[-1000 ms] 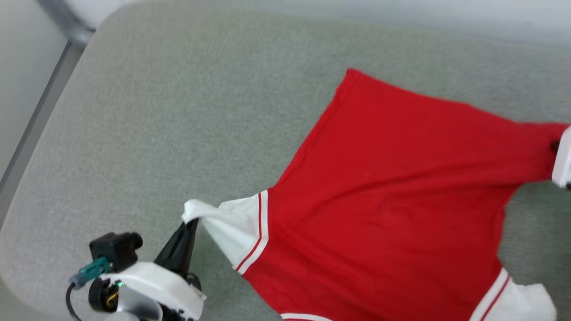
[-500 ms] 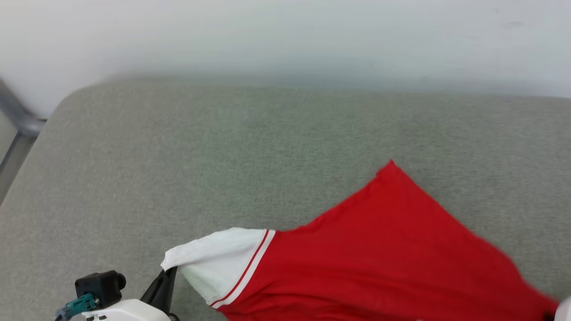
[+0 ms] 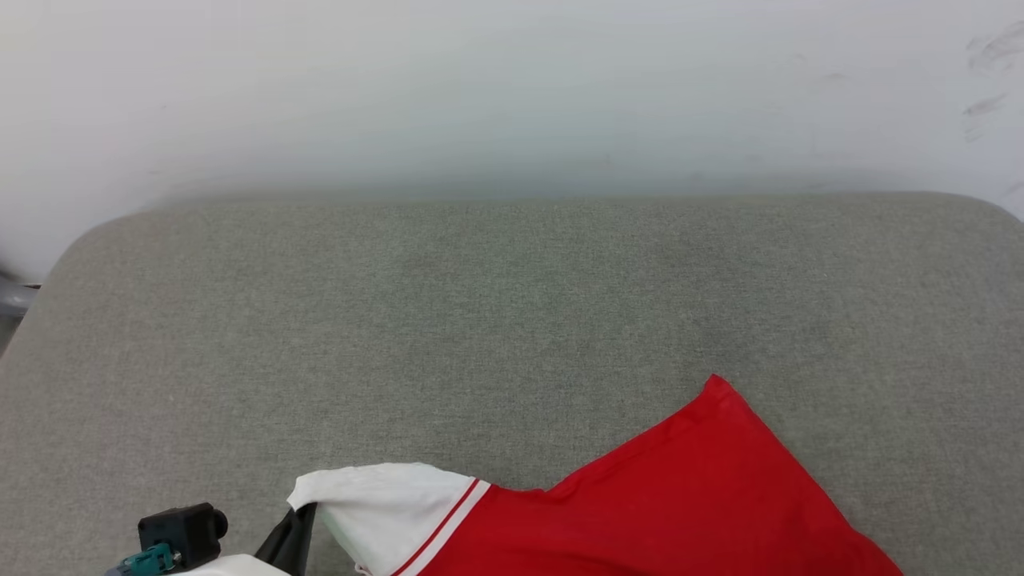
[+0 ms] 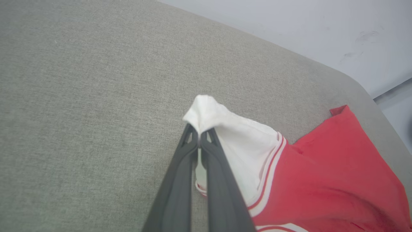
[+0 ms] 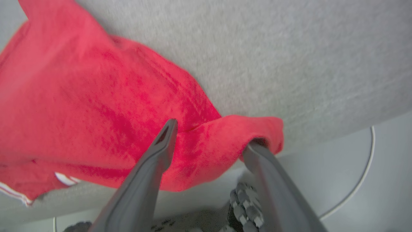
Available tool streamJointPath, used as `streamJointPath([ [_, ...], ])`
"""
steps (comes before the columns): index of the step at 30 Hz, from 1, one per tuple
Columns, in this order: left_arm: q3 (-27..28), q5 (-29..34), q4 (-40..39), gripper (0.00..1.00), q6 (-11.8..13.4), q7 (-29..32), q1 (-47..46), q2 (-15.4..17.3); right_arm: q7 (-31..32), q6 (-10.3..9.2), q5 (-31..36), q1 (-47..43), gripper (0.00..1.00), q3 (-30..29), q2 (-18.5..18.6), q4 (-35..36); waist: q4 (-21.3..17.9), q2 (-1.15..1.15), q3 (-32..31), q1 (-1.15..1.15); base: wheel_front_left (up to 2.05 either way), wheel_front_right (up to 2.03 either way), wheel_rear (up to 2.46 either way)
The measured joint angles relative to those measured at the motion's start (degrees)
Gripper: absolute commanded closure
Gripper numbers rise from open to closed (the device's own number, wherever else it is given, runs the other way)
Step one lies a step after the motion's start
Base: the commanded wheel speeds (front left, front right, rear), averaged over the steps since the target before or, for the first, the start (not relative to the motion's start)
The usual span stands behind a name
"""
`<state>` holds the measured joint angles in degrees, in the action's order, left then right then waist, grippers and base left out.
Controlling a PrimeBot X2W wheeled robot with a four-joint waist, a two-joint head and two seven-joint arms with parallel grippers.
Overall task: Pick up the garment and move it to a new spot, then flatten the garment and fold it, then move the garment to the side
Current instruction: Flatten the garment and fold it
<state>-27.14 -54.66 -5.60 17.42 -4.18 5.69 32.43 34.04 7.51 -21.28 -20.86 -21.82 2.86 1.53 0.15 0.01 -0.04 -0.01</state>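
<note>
Fingers (image 4: 179, 183) of left gripper (image 4: 199, 138) shut on white sleeve (image 4: 235, 141) of garment (image 4: 322, 180); right gripper (image 5: 212, 135) spread open, red hem (image 5: 257, 129) draped across. Garment at near edge of cushion (image 3: 480, 320) (flattening, seemingly); next: grip hem, pull taut.

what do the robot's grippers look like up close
The left gripper and right gripper each have two long, tapered dark grey fingers with cut-outs near the tips. The left wrist has a white shell, black box and teal plug.

Garment (image 3: 680, 512) on cushion (image 3: 480, 320), front-rt; L end effector (image 4: 199, 138) beside; wall (image 3: 480, 80) behind.
</note>
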Motion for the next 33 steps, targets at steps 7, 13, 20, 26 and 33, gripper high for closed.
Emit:
streamJointPath([
  [7, -0.2, 0.0, -1.0, 1.00, 0.6, 0.5, -0.1, 0.1, -22.7, -0.01, -0.9, 4.7, 0.00, 3.3, 0.0, -1.9, 0.0, 0.00, 0.0, 0.01, 0.00, 0.00, 0.00],
  [13, 0.0, 0.6, -2.3, 1.00, 1.8, 0.5, -0.7, 0.0, -23.6, -0.01, 1.9, 13.5, 0.00, 8.6, 1.7, -6.4, 0.4, 0.00, 1.4, 0.01, 0.00, 0.00, 0.00],
  [20, -1.0, 1.8, -3.3, 1.00, 0.6, 0.7, -5.3, -1.0, -7.6, 0.00, 0.0, 27.2, 0.00, 19.0, 9.3, -13.2, 2.3, 0.00, 5.0, 0.02, 0.00, 0.00, 0.00],
  [26, -2.1, 2.4, -1.7, 1.00, -1.9, -0.1, -9.8, -3.3, 7.2, 0.00, -1.0, 37.4, 0.00, 25.2, 13.9, -15.1, 4.8, 0.00, 9.4, 0.02, 0.00, 0.00, 0.00],
  [33, -2.9, 3.0, 0.1, 1.00, -4.2, -1.1, -13.4, -5.0, 16.2, -0.01, -1.1, 44.4, 0.00, 30.3, 16.9, -19.2, 7.6, 0.00, 14.0, 0.02, 0.00, 0.00, 0.00],
])
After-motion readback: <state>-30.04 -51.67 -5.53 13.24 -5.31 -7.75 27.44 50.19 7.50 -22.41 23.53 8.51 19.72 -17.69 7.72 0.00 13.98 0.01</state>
